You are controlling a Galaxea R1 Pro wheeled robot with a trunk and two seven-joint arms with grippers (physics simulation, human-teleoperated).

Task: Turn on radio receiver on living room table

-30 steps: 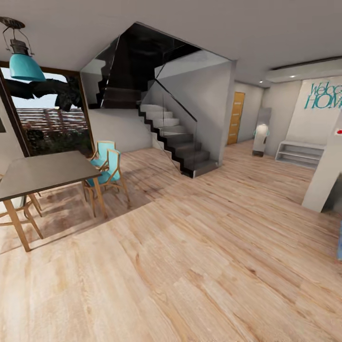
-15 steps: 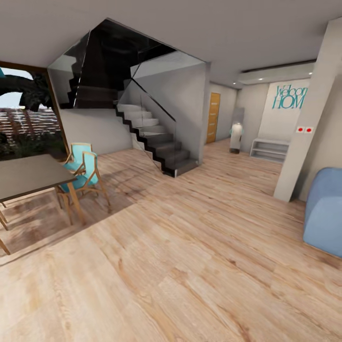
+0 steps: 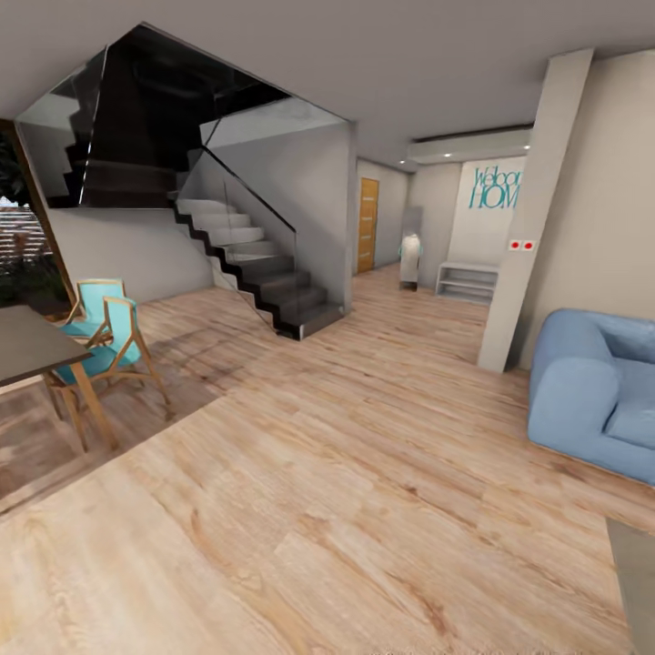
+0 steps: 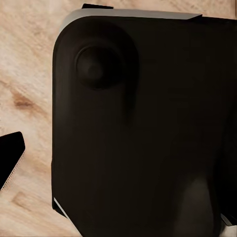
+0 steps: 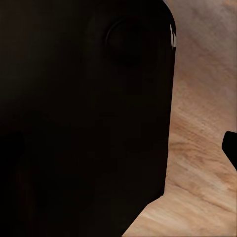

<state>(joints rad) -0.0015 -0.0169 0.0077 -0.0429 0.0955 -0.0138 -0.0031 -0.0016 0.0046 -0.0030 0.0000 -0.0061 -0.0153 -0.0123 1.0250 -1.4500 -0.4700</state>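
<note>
A dark rounded body panel (image 4: 143,128) takes up most of the left wrist view, with a round boss near its upper left. The right wrist view has a like black panel (image 5: 84,113) across its left and centre. Finger positions cannot be told.

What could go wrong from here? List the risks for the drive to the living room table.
The blue sofa juts into the path at the right, so the base could clip it. A grey slab's corner sits close at the lower right edge, another possible bump. The radio can't be located yet, so the heading is a guess.
</note>
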